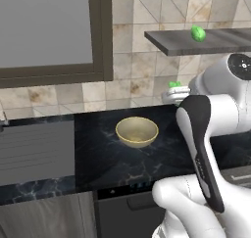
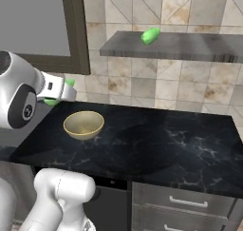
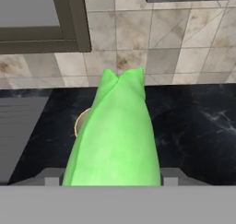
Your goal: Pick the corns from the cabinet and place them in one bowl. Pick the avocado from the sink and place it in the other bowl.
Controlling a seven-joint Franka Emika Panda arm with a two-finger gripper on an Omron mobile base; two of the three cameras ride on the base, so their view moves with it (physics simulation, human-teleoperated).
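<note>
My gripper [image 3: 113, 178] is shut on one corn [image 3: 115, 135], a bright green oblong lump that points away from the hand. From the base views this corn [image 1: 174, 84] [image 2: 70, 82] hangs in the gripper [image 1: 172, 91] [image 2: 59, 93] above the black counter, in front of the pale yellow-tan bowl [image 1: 137, 130] [image 2: 83, 124]. A sliver of that bowl's rim [image 3: 78, 121] peeks out left of the corn. The second corn [image 1: 198, 34] [image 2: 150, 35] lies on the dark grey cabinet shelf [image 1: 220, 42] [image 2: 190, 47]. The avocado, the sink and the other bowl are out of view.
A dark-framed grey window [image 1: 49, 31] [image 2: 33, 21] fills the wall to the left. A grey ribbed surface [image 1: 37, 151] adjoins the counter on the left. Black marble counter [image 2: 180, 139] stretches right of the bowl, with drawers [image 2: 190, 204] below.
</note>
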